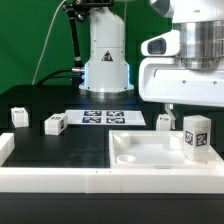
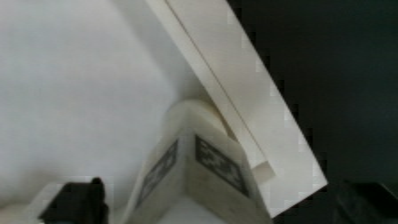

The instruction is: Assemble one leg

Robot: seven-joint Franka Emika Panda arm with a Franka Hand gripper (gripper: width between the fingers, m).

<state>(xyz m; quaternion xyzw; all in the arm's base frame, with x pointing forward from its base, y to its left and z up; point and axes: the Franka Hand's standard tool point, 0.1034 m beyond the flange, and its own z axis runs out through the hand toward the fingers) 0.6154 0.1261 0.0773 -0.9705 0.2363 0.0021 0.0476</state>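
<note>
place: robotics lab | evidence: robot arm (image 1: pixel 105 52) mounted on black table (image 1: pixel 90 141); green curtain (image 1: pixel 30 40) behind; marker board (image 1: pixel 112 118) with printed tags

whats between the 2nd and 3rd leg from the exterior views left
The marker board lies flat between the second leg and the third leg; the exterior view shows it.

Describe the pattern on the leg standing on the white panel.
Black-and-white square tag on the leg; clearest in the exterior view.

The arm (image 1: pixel 105 62) is cased in glossy white rounded shells, with a small dark label (image 1: pixel 103 57) borne on its base.
</note>
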